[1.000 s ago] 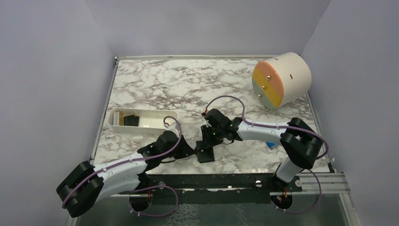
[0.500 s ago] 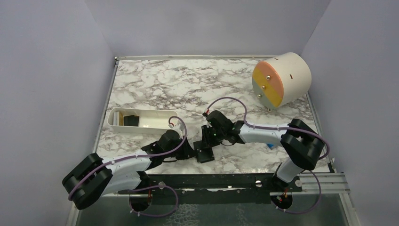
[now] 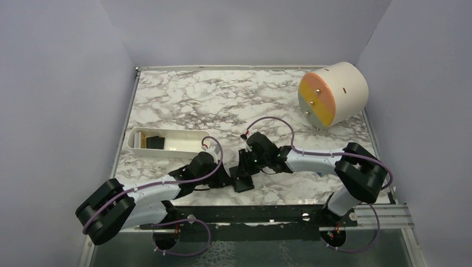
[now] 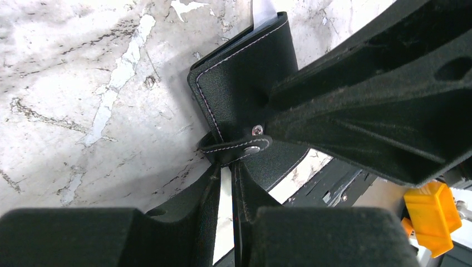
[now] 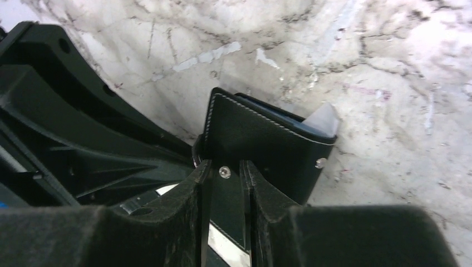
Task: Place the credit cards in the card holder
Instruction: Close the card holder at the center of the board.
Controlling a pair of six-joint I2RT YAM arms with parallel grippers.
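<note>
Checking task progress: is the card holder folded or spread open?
Folded: the card holder shows only its black stitched outer face, with a pale corner peeking out.

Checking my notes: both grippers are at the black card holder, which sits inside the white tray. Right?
No. The card holder is on the marble table, outside the white tray, per the top view. Left gripper and right gripper are at it.

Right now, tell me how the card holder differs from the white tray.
The card holder is black; the white tray is white. The card holder is folded, while the tray is open-topped with items inside. The left tool pinches the card holder; the tray stands untouched, further back and left. Both are small rectangular containers.
</note>
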